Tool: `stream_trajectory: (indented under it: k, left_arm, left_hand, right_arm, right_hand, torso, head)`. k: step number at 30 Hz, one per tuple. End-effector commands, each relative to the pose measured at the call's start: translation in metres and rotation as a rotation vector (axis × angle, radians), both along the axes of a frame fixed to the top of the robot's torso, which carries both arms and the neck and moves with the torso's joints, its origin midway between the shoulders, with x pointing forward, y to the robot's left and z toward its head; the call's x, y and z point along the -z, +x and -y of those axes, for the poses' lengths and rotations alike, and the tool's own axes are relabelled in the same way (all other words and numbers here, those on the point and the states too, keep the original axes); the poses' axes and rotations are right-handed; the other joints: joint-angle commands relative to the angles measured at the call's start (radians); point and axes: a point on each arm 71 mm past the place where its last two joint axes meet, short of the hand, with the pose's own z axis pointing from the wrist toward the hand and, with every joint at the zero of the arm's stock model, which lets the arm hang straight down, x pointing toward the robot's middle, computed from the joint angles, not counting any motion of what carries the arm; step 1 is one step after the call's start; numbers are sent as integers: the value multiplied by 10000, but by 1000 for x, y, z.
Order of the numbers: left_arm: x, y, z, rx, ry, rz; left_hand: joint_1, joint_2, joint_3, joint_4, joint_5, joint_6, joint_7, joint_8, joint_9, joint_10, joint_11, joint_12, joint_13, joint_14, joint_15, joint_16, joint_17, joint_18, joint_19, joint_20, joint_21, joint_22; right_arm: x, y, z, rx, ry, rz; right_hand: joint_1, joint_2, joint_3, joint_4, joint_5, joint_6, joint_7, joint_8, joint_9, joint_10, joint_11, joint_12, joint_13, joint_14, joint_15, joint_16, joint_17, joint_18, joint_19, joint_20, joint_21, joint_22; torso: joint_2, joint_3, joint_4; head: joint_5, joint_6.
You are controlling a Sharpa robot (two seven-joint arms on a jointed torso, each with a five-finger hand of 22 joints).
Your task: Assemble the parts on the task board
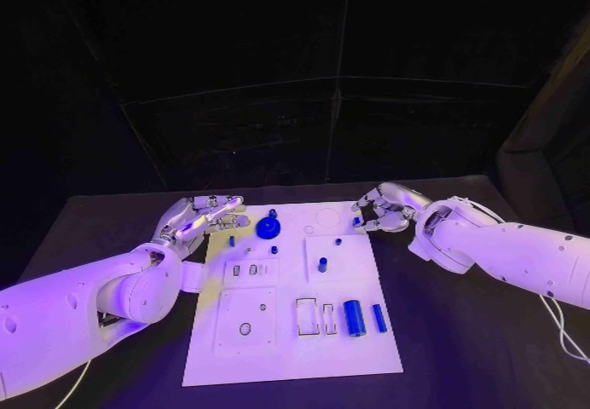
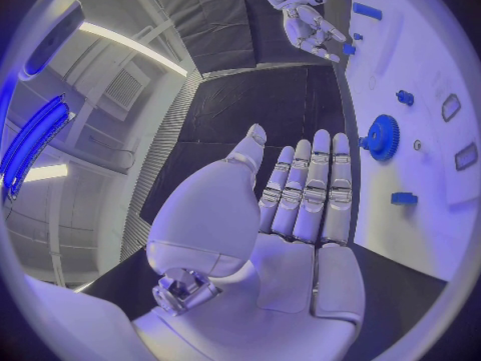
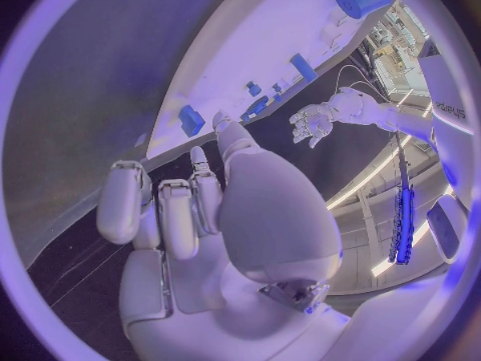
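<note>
Two hands seen at far end of task board (image 1: 289,358), which lies on black worktop (image 1: 467,358). Left hand (image 1: 197,219) at board's far left corner, fingers stretched straight and apart, nothing held. Right hand (image 1: 384,209) at far right corner, fingers curled in, nothing held. Blue gear (image 1: 268,227) near left hand. Blue cylinder (image 1: 354,317) lying flat on board's near right area

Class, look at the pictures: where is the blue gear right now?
In the head view the blue gear lies at the far end of the task board, toward its left side, just beside the left hand.
</note>
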Motion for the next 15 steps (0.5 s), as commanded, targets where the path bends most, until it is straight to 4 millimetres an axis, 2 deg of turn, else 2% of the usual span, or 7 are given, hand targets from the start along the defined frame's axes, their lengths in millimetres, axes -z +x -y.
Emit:
stream_trajectory:
  k: [1, 4, 11, 15]
  left_arm:
    - [-1, 0, 1, 114, -62, 118]
    - [-1, 0, 0, 105, -58, 117]
    - [-1, 0, 0, 87, -49, 114]
    - [-1, 0, 0, 76, -42, 110]
  left_hand:
    - [12, 93, -17, -70, -10, 46, -1, -55, -3, 83, 14, -61, -11, 72, 20, -31, 11, 69, 58, -7, -68, -11]
    - [12, 93, -17, -70, -10, 46, -1, -55, -3, 83, 14, -61, -11, 72, 20, -31, 11, 69, 58, -7, -68, -11]
    - [16, 92, -12, -84, -10, 47, 1, -60, -4, 86, 15, -66, -12, 75, 19, -35, 11, 69, 63, -8, -71, -13]
    - [16, 92, -12, -84, -10, 47, 1, -60, -4, 86, 15, -66, -12, 75, 19, -35, 11, 69, 63, -8, -71, -13]
  right_arm:
    - [1, 0, 0, -93, 53, -40]
    - [3, 1, 2, -11, 36, -49]
    - [6, 5, 4, 140, 45, -53]
    - [8, 7, 4, 131, 26, -120]
  right_hand:
    - [-38, 50, -18, 0, 85, -49, -3, -3, 1, -11, 18, -4, 667, 755, 74, -17, 1393, 112, -14, 26, -43, 6]
    - [-28, 84, -7, 1, 119, -21, -6, 10, 8, 6, 16, 21, 684, 762, 74, -7, 1416, 108, 0, 27, -35, 26]
    - [66, 365, 145, -21, 120, 331, -48, 150, 45, 71, -25, 111, 730, 780, 44, 16, 1478, 97, 56, 7, -13, 86]
    - [88, 451, 219, -39, 78, 586, -98, 223, 57, 107, -66, 166, 764, 792, 13, 38, 1527, 88, 88, -16, 6, 130]
  torso:
    - [-8, -2, -10]
    - [-9, 0, -29]
    - [-7, -3, -21]
    - [-6, 1, -7]
  head:
    - [14, -10]
    - [13, -16]
    - [8, -34]
    - [14, -46]
